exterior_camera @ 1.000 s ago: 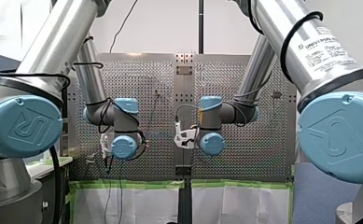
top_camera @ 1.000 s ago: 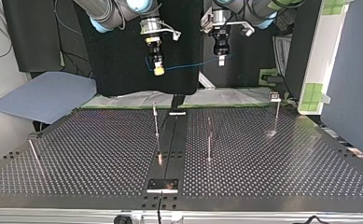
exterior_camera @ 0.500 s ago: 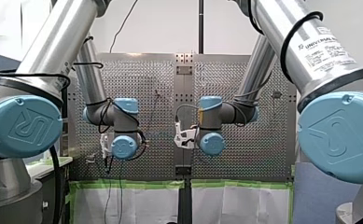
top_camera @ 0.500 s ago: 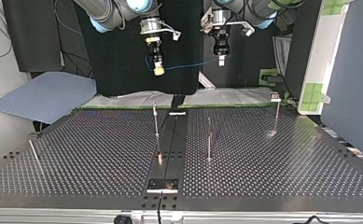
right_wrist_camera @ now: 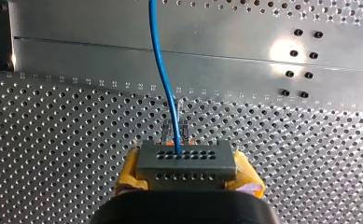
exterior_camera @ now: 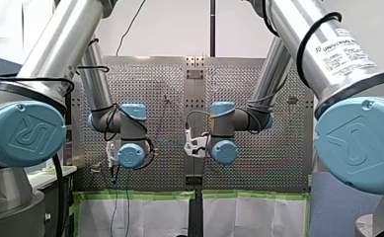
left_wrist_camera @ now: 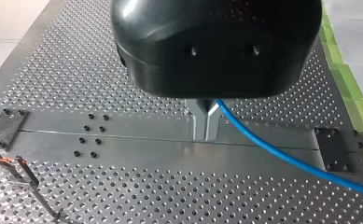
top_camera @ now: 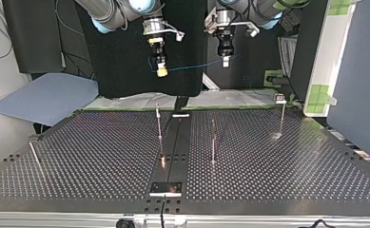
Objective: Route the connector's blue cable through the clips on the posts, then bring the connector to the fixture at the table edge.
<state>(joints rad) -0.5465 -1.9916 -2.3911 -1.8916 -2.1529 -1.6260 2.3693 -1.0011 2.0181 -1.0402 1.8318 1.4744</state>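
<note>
My right pincer (top_camera: 161,71) is clenched on the grey connector (right_wrist_camera: 185,159), held between its yellow pads (right_wrist_camera: 129,173). The blue cable (right_wrist_camera: 163,70) comes out of the connector and runs straight ahead. My left pincer (left_wrist_camera: 205,125) is pinched tight on that cable with its metal fingers (left_wrist_camera: 198,122). In the top view both hang above the table (top_camera: 102,152), my left pincer at 3 o'clock from my right one. The thin posts (top_camera: 159,124) stand at 6 o'clock from them.

Both arms enter the top view at twelve o'clock, grippers pointing to six: my right gripper (top_camera: 161,72), yellow-padded, clamps the connector (right_wrist_camera: 184,161); my left gripper (top_camera: 225,61) pinches the blue cable (left_wrist_camera: 263,144).
</note>
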